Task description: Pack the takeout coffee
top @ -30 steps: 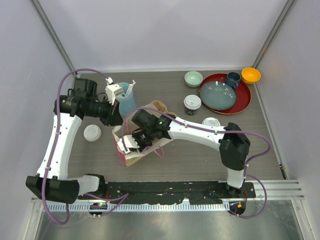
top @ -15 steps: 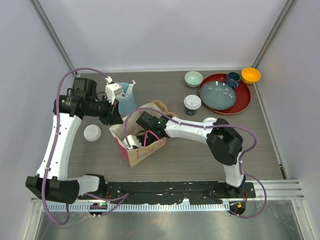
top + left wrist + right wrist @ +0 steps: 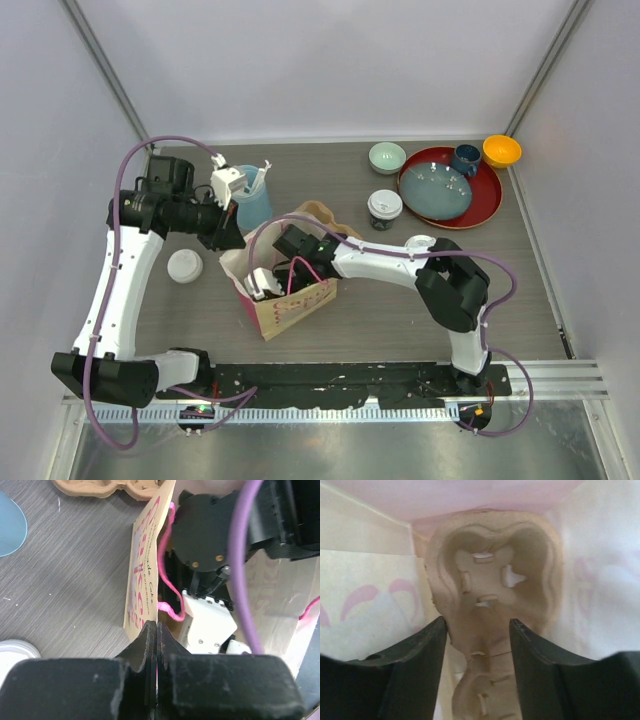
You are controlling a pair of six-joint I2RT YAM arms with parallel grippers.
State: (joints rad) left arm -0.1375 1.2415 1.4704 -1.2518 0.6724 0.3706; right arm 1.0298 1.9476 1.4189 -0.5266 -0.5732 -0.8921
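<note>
Beneath my right pincer (image 3: 477, 625), jaws parted and empty, the cup carrier (image 3: 490, 575) lies bedded, ready for cups. My left pincer (image 3: 156, 630), clamped on the paper bag (image 3: 145, 570) rim, props it open.

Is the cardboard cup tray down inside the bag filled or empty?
Empty. The right wrist view shows the cardboard tray inside the bag with bare hollows, no cups.

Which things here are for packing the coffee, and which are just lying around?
For the job: paper bag, cup carrier inside it, three lidded coffee cups.
Lying about: utensil cup, green bowl, red tray, blue mug, orange bowl.
</note>
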